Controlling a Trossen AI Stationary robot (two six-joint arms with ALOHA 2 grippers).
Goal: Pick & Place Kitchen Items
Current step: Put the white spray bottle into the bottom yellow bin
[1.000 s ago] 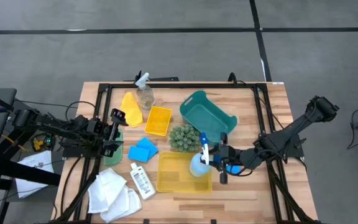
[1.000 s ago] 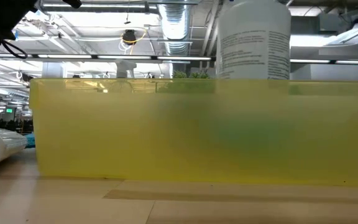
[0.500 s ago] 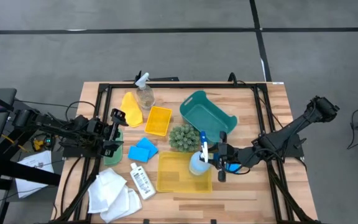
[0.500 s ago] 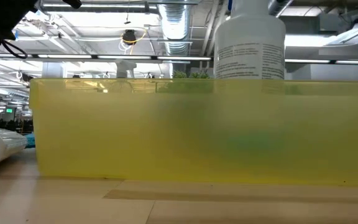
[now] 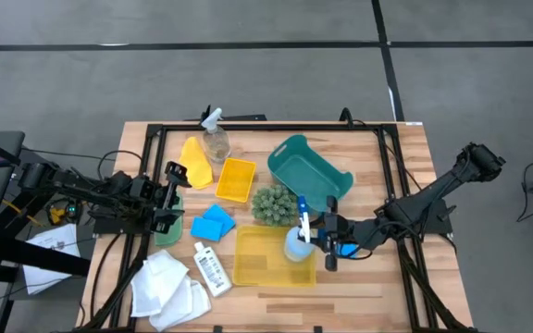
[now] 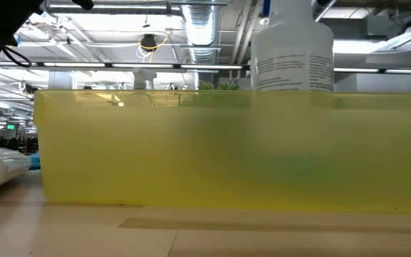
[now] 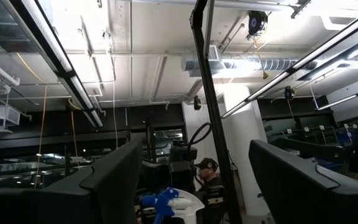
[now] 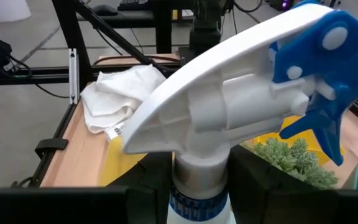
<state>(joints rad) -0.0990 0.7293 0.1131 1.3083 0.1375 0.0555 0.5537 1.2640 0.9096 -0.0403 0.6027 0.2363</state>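
Note:
My right gripper (image 5: 318, 238) is shut on a blue-and-white spray bottle (image 5: 296, 242), which stands upright in the right end of the long yellow bin (image 5: 253, 268). In the low view the bottle (image 6: 292, 53) rises behind the bin's wall (image 6: 191, 150), which hides its base. My left gripper (image 5: 173, 194) is open and empty at the table's left side, above a green piece (image 5: 166, 229). Blue sponges (image 5: 213, 223), a small white bottle (image 5: 211, 269) and white cloths (image 5: 167, 288) lie on the table. My right gripper pinches the bottle's neck (image 8: 197, 176), just under the white spray head (image 8: 229, 106), between its two fingers (image 8: 263, 183). The fingers come level from the table's right side. The bottle is upright, its lower part inside the bin. I cannot tell whether its base rests on the bin's floor.
A teal basket (image 5: 296, 163) and a green bumpy ball (image 5: 272, 204) stand just beyond the long bin. A small yellow bin (image 5: 236, 179), a yellow piece (image 5: 194, 154) and a clear spray bottle (image 5: 216, 140) are at the far left. A black frame (image 5: 266, 127) edges the table.
My right gripper has gone down and a little toward the table's left edge with the spray bottle. The bottle stays upright and has sunk lower behind the yellow bin's wall.

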